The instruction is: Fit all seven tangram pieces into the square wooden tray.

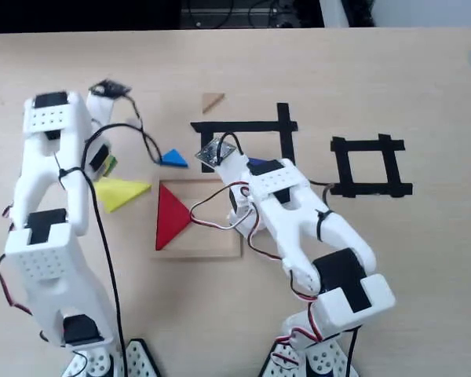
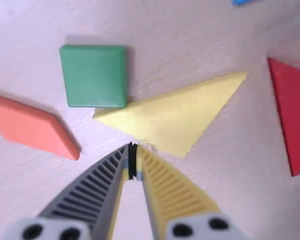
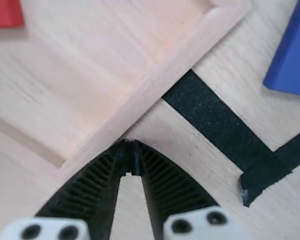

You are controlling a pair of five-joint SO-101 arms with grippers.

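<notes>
The square wooden tray (image 1: 212,243) lies mid-table with a red triangle (image 1: 171,214) in its left part. Left of it lie a yellow triangle (image 1: 119,192) and, farther back, a small blue triangle (image 1: 173,158). In the left wrist view my left gripper (image 2: 132,161) is shut and empty, its tips just off a short edge of the yellow triangle (image 2: 175,117), with a green square (image 2: 94,75) and an orange parallelogram (image 2: 32,127) beside it. My right gripper (image 3: 131,159) is shut and empty against the tray's rim (image 3: 175,65). A blue piece (image 3: 292,55) lies beyond the rim.
A tan wooden triangle (image 1: 213,100) sits at the back. Two black tape squares (image 1: 370,166) mark the table right of the tray; one strip of tape (image 3: 215,120) runs just outside the rim. The right arm (image 1: 298,228) lies over the tray's right side.
</notes>
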